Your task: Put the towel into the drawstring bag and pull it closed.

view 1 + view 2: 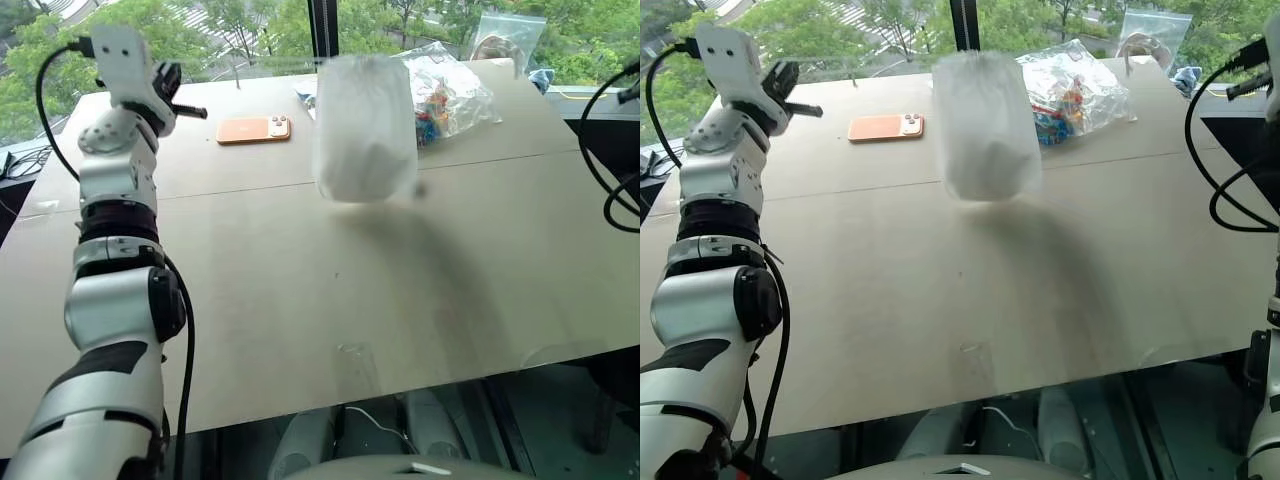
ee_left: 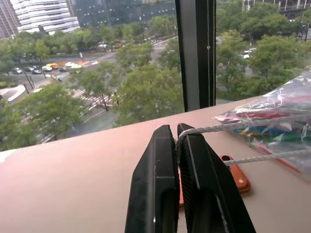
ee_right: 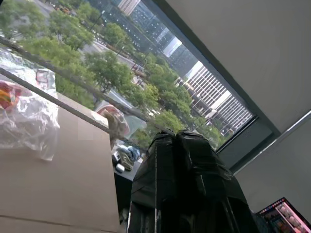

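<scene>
While hidden overhead; cord [image 2: 214,128] btwn jaws.

A broad tan table [image 1: 300,300] runs to a far window [image 2: 97,58] with a dark upright frame post [image 2: 197,53]. Daylight shows trees, streets and tall buildings outside.

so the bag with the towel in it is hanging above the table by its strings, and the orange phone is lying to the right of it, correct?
Not quite. The phone lies to the left of the hanging bag, not the right; the left eye view shows it. What lies to the right is a clear plastic bag with colourful contents. The rest holds: the bag hangs above the table by its strings.
</scene>
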You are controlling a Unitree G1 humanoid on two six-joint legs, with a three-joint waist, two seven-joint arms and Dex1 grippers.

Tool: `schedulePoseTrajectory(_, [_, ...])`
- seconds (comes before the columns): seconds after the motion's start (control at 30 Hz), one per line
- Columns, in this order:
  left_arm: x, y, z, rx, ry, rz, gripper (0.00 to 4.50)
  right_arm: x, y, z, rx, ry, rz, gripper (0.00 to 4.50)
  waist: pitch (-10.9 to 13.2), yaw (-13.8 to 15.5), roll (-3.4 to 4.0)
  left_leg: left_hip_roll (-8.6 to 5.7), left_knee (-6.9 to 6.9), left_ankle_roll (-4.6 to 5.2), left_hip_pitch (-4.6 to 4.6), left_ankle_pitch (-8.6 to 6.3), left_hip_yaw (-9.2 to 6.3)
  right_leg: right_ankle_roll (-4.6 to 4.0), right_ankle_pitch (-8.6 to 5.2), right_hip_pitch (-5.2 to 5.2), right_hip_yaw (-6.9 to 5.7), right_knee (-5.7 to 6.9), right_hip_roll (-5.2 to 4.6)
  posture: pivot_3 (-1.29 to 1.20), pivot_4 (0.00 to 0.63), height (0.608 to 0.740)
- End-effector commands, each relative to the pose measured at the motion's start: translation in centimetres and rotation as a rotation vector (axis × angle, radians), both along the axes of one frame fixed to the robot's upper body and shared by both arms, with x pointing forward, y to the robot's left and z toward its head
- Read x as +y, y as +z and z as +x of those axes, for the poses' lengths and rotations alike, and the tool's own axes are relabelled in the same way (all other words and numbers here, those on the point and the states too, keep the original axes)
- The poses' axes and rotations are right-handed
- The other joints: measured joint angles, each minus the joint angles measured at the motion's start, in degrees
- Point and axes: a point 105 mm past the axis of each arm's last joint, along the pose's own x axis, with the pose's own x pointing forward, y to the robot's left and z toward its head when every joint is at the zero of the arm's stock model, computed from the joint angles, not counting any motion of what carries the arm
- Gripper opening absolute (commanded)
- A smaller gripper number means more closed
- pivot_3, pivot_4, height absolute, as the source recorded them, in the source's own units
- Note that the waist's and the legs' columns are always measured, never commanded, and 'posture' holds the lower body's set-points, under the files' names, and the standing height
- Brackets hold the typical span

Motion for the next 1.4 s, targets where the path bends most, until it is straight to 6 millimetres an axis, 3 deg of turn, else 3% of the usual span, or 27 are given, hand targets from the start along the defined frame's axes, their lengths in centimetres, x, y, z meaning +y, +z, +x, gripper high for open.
schedulePoseTrajectory(0.03, [2.9, 1.6, -1.9, -0.086, 0.062, -0.054, 0.08, -4.5, 2.4, -3.5, -0.096, -0.108, 0.088, 0.00, 0.0, -0.1, 0.00, 0.01, -0.01, 0.00, 0.01, 0.00, 0.00, 0.00, 0.00, 0.00, 0.02, -0.01, -0.01, 0.00, 0.150, 0.740])
schedulePoseTrajectory(0.13, [0.6, 1.4, -2.5, -0.101, -0.085, -0.081, 0.08, -0.7, 1.2, -3.6, -0.039, 0.152, 0.189, 0.00, 0.0, -0.1, 0.02, 0.01, 0.01, 0.00, 0.02, 0.00, 0.03, 0.00, 0.00, 0.02, 0.05, -0.03, -0.01, 0.00, 0.150, 0.740])
schedulePoseTrajectory(0.2, [-1.5, -0.9, -3.6, -0.044, -0.221, -0.039, 0.08, 4.2, -1.8, -4.9, 0.140, 0.452, 0.244, 0.00, -0.1, -0.1, 0.08, 0.03, 0.01, 0.00, 0.01, 0.00, 0.01, 0.00, 0.00, 0.03, 0.06, -0.01, 0.00, 0.00, 0.150, 0.740])
schedulePoseTrajectory(0.3, [-4.6, -6.8, -6.4, 0.134, -0.423, 0.010, 0.08, 11.4, -9.1, -10.1, 0.540, 0.826, 0.297, 0.00, -0.1, 0.1, 0.17, 0.10, -0.04, 0.00, 0.08, -0.01, -0.07, 0.00, 0.00, 0.12, 0.05, -0.02, 0.04, 0.00, 0.150, 0.740])
schedulePoseTrajectory(0.4, [-7.3, -11.9, -9.3, 0.277, -0.536, -0.016, 0.08, 15.2, -14.6, -13.2, 0.770, 0.907, 0.376, 0.00, -0.1, 0.2, 0.30, 0.08, -0.06, 0.06, 0.23, -0.05, -0.19, -0.02, 0.00, 0.40, 0.02, -0.27, 0.06, 0.00, 0.150, 0.740])
schedulePoseTrajectory(0.47, [-8.4, -14.4, -10.1, 0.345, -0.540, -0.027, 0.08, 15.5, -17.0, -12.5, 0.785, 0.827, 0.419, 0.00, -0.1, 0.8, 0.15, 0.04, 0.22, 0.08, 0.30, -0.04, -0.12, 0.02, 0.03, 0.53, 0.04, -0.14, 0.03, 0.00, 0.150, 0.740])
schedulePoseTrajectory(0.53, [-9.1, -15.8, -10.6, 0.372, -0.534, -0.024, 0.08, 15.4, -18.7, -11.4, 0.775, 0.733, 0.437, 0.00, 0.0, 1.8, 0.09, 0.07, 0.07, 0.31, 1.56, -0.21, -0.07, 0.03, 0.06, 1.85, 0.05, -0.38, 0.06, 0.00, 0.150, 0.740])
schedulePoseTrajectory(0.67, [-9.5, -16.2, -10.4, 0.360, -0.467, -0.082, 0.08, 14.3, -21.3, -9.7, 0.755, 0.575, 0.358, 0.00, 0.0, 3.9, 0.21, 0.09, -0.13, 0.64, 2.85, -0.45, -0.03, 0.08, -0.03, 3.11, 0.00, -0.83, 0.11, 0.00, 0.150, 0.740])
schedulePoseTrajectory(0.8, [-9.3, -15.9, -11.1, 0.352, -0.506, -0.114, 0.08, 13.7, -21.6, -9.1, 0.731, 0.558, 0.360, 0.00, 0.0, 4.4, 0.20, 0.08, -0.13, 0.41, 2.68, -0.32, -0.02, 0.10, 0.04, 2.91, 0.01, -0.87, 0.31, 0.00, 0.150, 0.740])
schedulePoseTrajectory(0.83, [-9.3, -16.0, -11.7, 0.356, -0.541, -0.096, 0.68, 13.4, -21.6, -9.3, 0.730, 0.567, 0.352, 0.65, 0.0, 4.3, 0.21, 0.09, -0.14, 0.38, 2.67, -0.31, -0.02, 0.10, 0.04, 2.89, 0.02, -0.88, 0.31, 0.00, 0.150, 0.740])
schedulePoseTrajectory(0.87, [-9.3, -16.1, -12.3, 0.365, -0.568, -0.091, 0.97, 13.1, -21.9, -9.7, 0.746, 0.572, 0.323, 0.96, 0.0, 4.3, 0.21, 0.11, -0.19, 0.38, 2.66, -0.33, -0.01, 0.09, 0.03, 2.88, 0.05, -0.93, 0.31, 0.00, 0.150, 0.740])
schedulePoseTrajectory(0.93, [-9.6, -16.2, -14.0, 0.394, -0.653, -0.081, 2.06, 12.8, -22.2, -10.9, 0.774, 0.606, 0.277, 2.04, 0.0, 4.3, 0.22, 0.14, -0.47, 0.38, 2.65, -0.34, 0.00, 0.09, 0.03, 2.87, 0.06, -1.18, 0.31, 0.00, 0.150, 0.740])
schedulePoseTrajectory(0.97, [-9.6, -16.3, -14.7, 0.407, -0.681, -0.074, 2.39, 12.8, -22.0, -11.4, 0.767, 0.621, 0.274, 2.37, 0.0, 4.3, 0.22, 0.14, -0.58, 0.38, 2.66, -0.34, 0.00, 0.09, 0.03, 2.86, 0.06, -1.25, 0.31, 0.00, 0.150, 0.740])
schedulePoseTrajectory(1.1, [-8.3, -16.7, -17.5, 0.466, -0.720, -0.025, 4.24, 13.1, -19.5, -14.2, 0.710, 0.750, 0.331, 4.31, 0.0, 4.4, 0.26, 0.22, -0.92, 0.38, 2.62, -0.34, 0.03, 0.07, 0.01, 2.72, 0.12, -1.38, 0.20, 0.00, 0.150, 0.740])
schedulePoseTrajectory(1.13, [-7.8, -16.6, -18.0, 0.469, -0.717, -0.023, 4.49, 12.9, -19.0, -14.9, 0.705, 0.765, 0.357, 4.50, 0.0, 4.4, 0.27, 0.26, -0.93, 0.39, 2.63, -0.35, 0.03, 0.07, 0.01, 2.71, 0.11, -1.36, 0.19, 0.00, 0.150, 0.740])
schedulePoseTrajectory(1.27, [-7.2, -16.0, -20.2, 0.467, -0.715, -0.016, 4.49, 10.8, -17.5, -17.2, 0.670, 0.743, 0.382, 4.50, 0.0, 4.8, 0.28, 0.30, -0.98, 0.67, 2.80, -0.52, 0.02, 0.06, 0.00, 2.93, 0.06, -1.43, 0.19, 0.00, 0.150, 0.740])
schedulePoseTrajectory(1.4, [-6.9, -15.3, -20.7, 0.438, -0.676, -0.025, 4.49, 9.5, -17.3, -18.3, 0.672, 0.685, 0.362, 4.50, 0.0, 5.0, 0.26, 0.31, -0.92, 0.68, 2.81, -0.53, 0.02, 0.06, -0.01, 3.02, 0.03, -1.51, 0.16, 0.00, 0.150, 0.740])
